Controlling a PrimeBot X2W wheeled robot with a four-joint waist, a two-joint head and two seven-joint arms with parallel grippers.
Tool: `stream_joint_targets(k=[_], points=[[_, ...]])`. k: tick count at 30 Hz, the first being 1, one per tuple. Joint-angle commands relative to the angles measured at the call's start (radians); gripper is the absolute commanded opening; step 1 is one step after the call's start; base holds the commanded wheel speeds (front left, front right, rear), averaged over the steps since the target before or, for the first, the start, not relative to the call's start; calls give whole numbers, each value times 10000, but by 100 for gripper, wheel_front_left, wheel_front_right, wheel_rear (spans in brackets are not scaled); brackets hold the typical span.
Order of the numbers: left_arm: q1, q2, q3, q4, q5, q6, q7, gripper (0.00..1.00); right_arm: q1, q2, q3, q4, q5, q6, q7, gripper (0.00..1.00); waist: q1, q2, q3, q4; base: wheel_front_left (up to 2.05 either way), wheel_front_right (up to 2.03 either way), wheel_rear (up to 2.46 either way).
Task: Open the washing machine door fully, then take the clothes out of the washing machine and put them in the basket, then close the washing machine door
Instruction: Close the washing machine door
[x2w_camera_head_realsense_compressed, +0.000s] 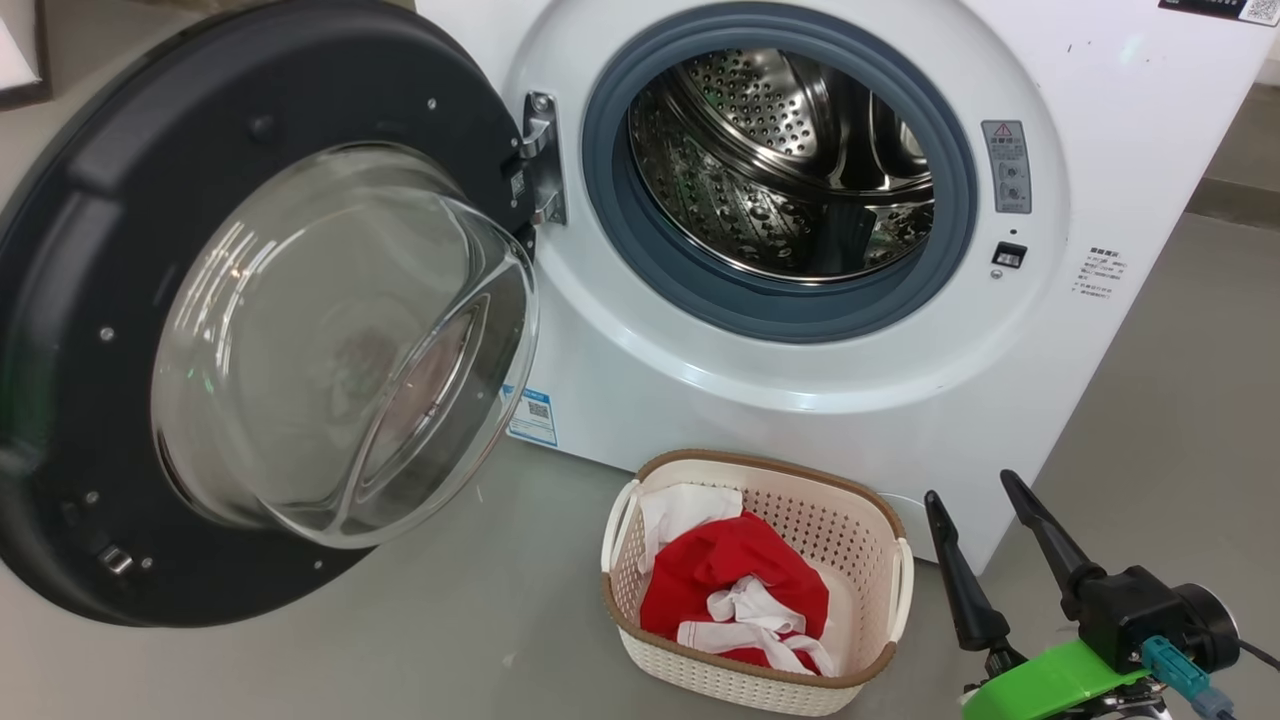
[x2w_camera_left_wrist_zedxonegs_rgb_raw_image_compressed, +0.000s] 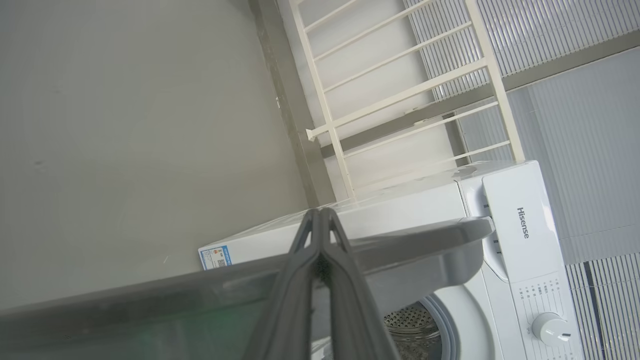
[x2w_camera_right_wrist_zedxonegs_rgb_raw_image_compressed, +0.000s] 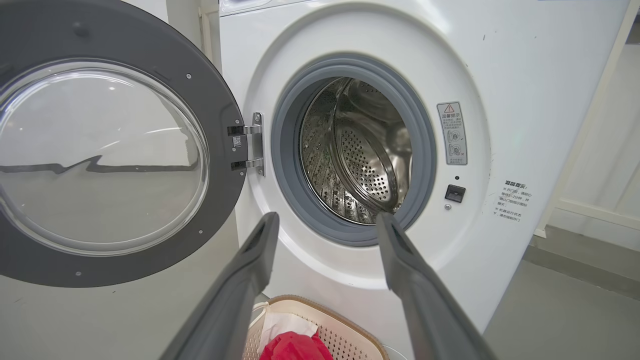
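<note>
1. The big white front-loading washing machine (x2w_camera_head_realsense_compressed: 700, 380) stands on the grey floor (x2w_camera_head_realsense_compressed: 480, 620).
2. Its large round door with a glossy black rim and a bulging clear glass bowl (x2w_camera_head_realsense_compressed: 80, 300) is swung wide open. It hangs from a metal hinge (x2w_camera_head_realsense_compressed: 540, 160) on the robot's left of the opening, with the bowl facing the head camera.
3. Inside the grey rubber ring (x2w_camera_head_realsense_compressed: 780, 320), the perforated steel drum (x2w_camera_head_realsense_compressed: 760, 170) is in plain sight.
4. A small cream plastic basket with perforated sides and a brown woven-look rim (x2w_camera_head_realsense_compressed: 850, 530) sits on the floor just in front of the machine, below the opening.
5. The clothes (x2w_camera_head_realsense_compressed: 735, 575), bright red fabric with white trim plus a white cloth piece, lie inside the basket.
6. The right gripper (x2w_camera_head_realsense_compressed: 971, 488) hovers near the basket's right side. Its two long dark fingers (x2w_camera_right_wrist_zedxonegs_rgb_raw_image_compressed: 240, 290) are spread wide and hold nothing, and in the right wrist view they point toward the opening.
7. The left gripper (x2w_camera_left_wrist_zedxonegs_rgb_raw_image_compressed: 320, 212) has its fingers pressed together at the tips with nothing between them. In the left wrist view they lie across the door's edge; whether they touch it cannot be told.
</note>
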Motion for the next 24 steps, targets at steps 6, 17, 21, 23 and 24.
stream_joint_targets(k=[6,17,21,23,24], points=[[190,337,411,-226,-555,-305,634,0,-191,-104,305,-208,62,46,-54,100,0,0,36,-6,0,0,0],[975,-182,776,-832,-1436,-665,1739,0,-140,-104,247,-126,186,46,-106,100,0,0,-17,162,0,0,0],[1358,-394,708,-1258,-1522,-694,2068,0,-128,-104,282,-91,249,46,-121,100,0,0,-42,239,0,0,0],[1588,-496,636,-1450,-1501,-683,2184,0,-129,-104,295,-75,262,46,-128,100,0,0,-52,270,0,0,0],[1681,-565,627,-1545,-1542,-688,2272,0,-141,-104,310,-71,267,46,-130,100,0,0,-55,275,0,0,0]])
